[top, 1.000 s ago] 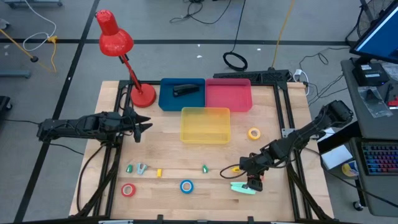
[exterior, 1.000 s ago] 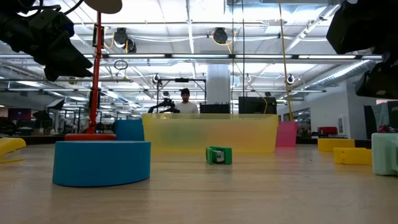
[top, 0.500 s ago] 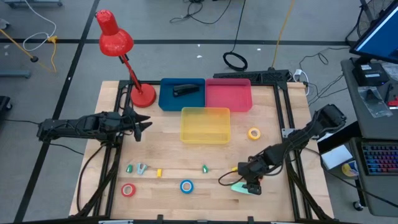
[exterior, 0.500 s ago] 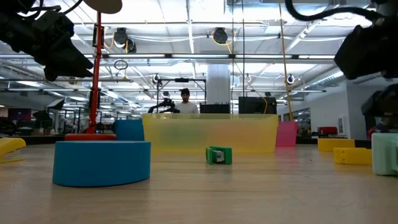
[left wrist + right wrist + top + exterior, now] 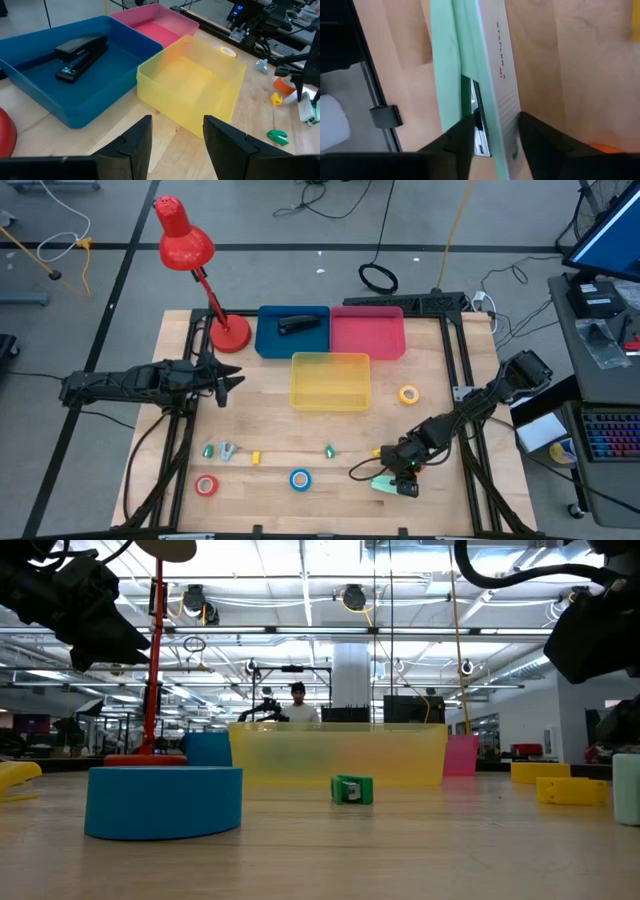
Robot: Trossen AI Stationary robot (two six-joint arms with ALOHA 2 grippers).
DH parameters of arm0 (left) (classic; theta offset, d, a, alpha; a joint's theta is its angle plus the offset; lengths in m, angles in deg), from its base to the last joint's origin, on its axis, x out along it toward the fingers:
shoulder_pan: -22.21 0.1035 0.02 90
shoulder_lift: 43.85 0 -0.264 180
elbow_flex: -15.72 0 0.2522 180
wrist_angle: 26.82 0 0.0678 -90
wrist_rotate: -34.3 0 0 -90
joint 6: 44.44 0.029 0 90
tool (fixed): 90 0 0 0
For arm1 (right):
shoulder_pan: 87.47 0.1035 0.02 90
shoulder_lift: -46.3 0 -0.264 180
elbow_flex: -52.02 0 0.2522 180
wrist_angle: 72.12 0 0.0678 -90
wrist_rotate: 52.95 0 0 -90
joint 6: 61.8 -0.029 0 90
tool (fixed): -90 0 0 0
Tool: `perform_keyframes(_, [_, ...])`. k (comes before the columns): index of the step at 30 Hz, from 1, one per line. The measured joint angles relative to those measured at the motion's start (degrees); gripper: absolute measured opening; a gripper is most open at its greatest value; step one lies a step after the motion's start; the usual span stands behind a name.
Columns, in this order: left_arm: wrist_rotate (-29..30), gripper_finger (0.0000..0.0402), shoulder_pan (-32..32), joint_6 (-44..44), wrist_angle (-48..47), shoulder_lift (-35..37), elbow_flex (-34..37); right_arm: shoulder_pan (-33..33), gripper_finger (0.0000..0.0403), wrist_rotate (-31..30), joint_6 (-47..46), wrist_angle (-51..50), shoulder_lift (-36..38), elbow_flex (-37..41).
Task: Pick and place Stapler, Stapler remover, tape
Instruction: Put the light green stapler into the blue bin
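Observation:
A mint-green stapler with a white top lies on the table near its near-right corner. My right gripper is part open and closing, and points down over it, one finger on each side of its body. My left gripper is open and hovers over the table's left side, left of the yellow bin. A black stapler lies in the blue bin. The red, blue and yellow tape rolls lie flat. The orange roll sits beside my right gripper. My right gripper comes at the mint-green stapler from above, its fingers set across the body, which runs between them. Whether the fingers touch its sides I cannot tell. The stapler lies flat on the table.
A pink bin stands at the far edge beside the blue one, and a red desk lamp at the far left. Small green staple removers, a silver one and a small yellow piece lie near the near edge.
My right arm has come down, lowering its gripper over the mint-green stapler and a little toward the table's left. In the low view the stapler's visible end sits slightly farther right than before. My left arm has kept still.

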Motion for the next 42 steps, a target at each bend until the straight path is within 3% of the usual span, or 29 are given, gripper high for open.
perform_keyframes(7, [-0.5, 0.0175, 0.0, 0.6, 3.7, 0.0, 0.0, -1.2, 0.0026, 0.5, -0.3, 4.8, -0.3, 0.3])
perform_keyframes(16, [-0.5, 0.0175, -0.2, 3.6, 9.2, 0.0, 0.0, -4.0, 0.0034, 0.6, -2.6, 7.1, -0.1, 0.3])
perform_keyframes(24, [-0.6, 0.0175, -4.7, 9.4, 22.7, -3.4, 0.0, -8.3, 0.0027, 3.6, -4.5, 22.4, 2.2, 0.2])
perform_keyframes(32, [-0.3, 0.0174, -12.5, 21.8, 38.4, -12.6, 0.0, -15.2, 0.0027, 4.1, -11.8, 40.3, 3.1, 0.1])
perform_keyframes(37, [0.2, 0.0174, -17.2, 30.8, 44.6, -21.0, -1.5, -20.0, 0.0027, 9.5, -18.3, 42.2, 3.1, 0.1])
perform_keyframes(42, [2.6, 0.0174, -20.2, 36.5, 44.5, -29.7, -7.3, -24.0, 0.0027, 13.8, -22.5, 42.2, 3.1, 0.1])
